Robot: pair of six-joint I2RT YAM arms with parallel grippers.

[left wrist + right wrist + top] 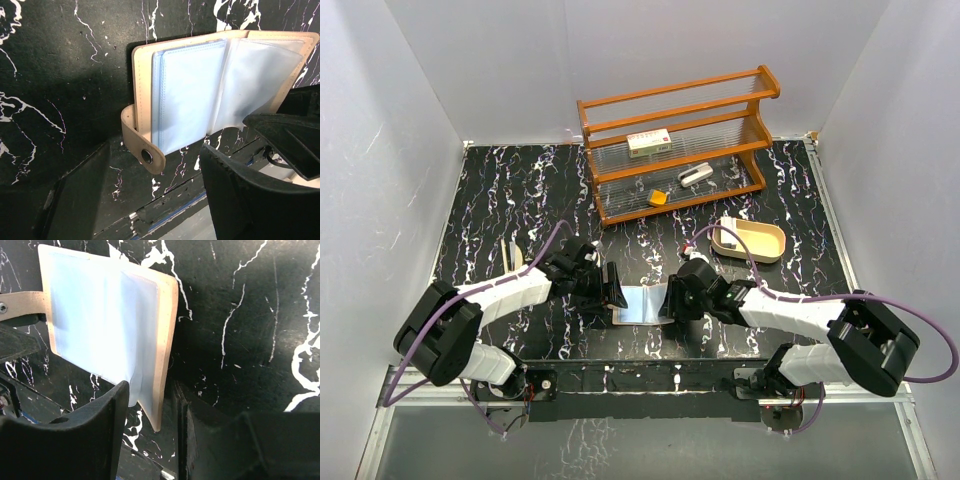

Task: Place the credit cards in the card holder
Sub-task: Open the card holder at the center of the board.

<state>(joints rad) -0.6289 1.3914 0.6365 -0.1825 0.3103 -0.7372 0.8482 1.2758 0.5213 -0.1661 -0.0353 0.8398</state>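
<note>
From above, the card holder [642, 303] lies opened flat near the front edge of the black marbled table [500, 190], with the left gripper [616, 291] at its left side and the right gripper [671, 300] at its right side. In the left wrist view the left gripper is spread wide, the holder's snap tab [147, 156] between its fingers and the clear sleeves just beyond. In the right wrist view the right gripper is parted too, with the holder's near corner reaching into the gap.
</note>
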